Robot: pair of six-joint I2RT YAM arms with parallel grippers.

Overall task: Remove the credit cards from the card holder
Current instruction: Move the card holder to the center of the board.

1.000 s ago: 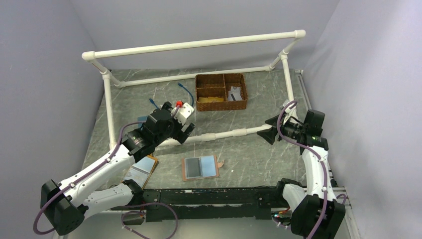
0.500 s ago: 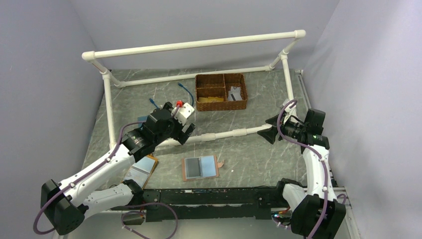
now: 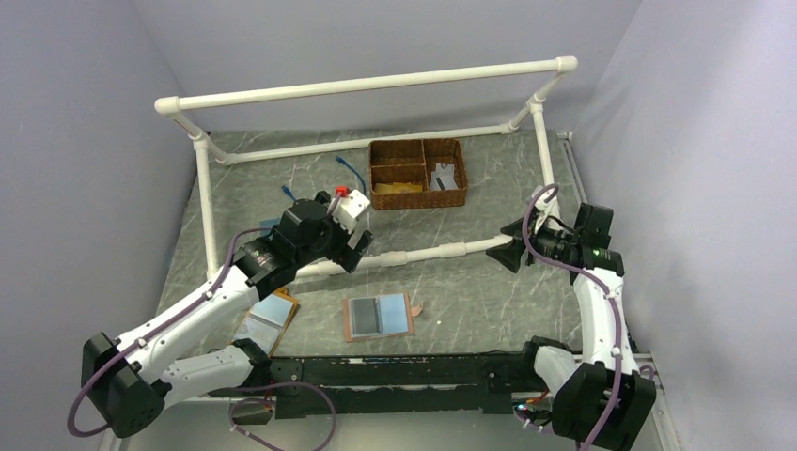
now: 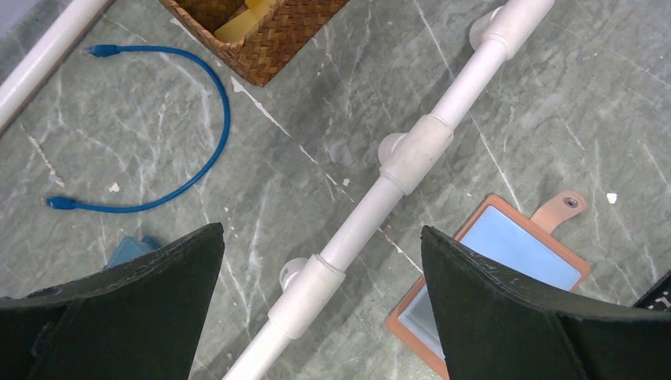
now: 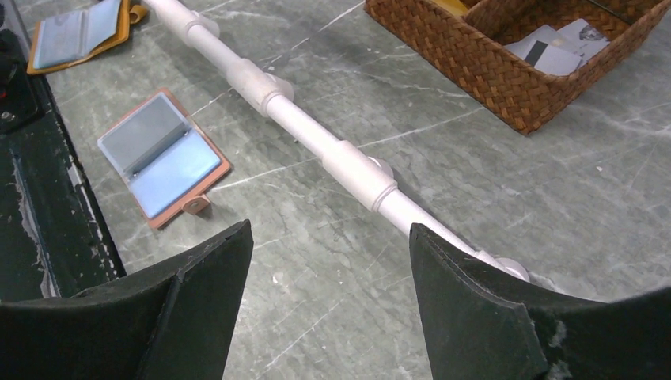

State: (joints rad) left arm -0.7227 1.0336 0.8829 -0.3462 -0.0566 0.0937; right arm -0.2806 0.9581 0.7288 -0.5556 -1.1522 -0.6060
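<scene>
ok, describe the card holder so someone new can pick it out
In the top view, find the white low rail crossing the middle of the table. Just below it in that view, the card holder lies flat and open. Unlike the orange-rimmed card holder further left, it is reddish-brown with grey-blue pockets and a snap tab on its right edge.

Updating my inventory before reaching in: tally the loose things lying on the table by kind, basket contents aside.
card holder: 2
wicker basket: 1
blue cable: 1
small blue block: 1
Total: 5
</scene>
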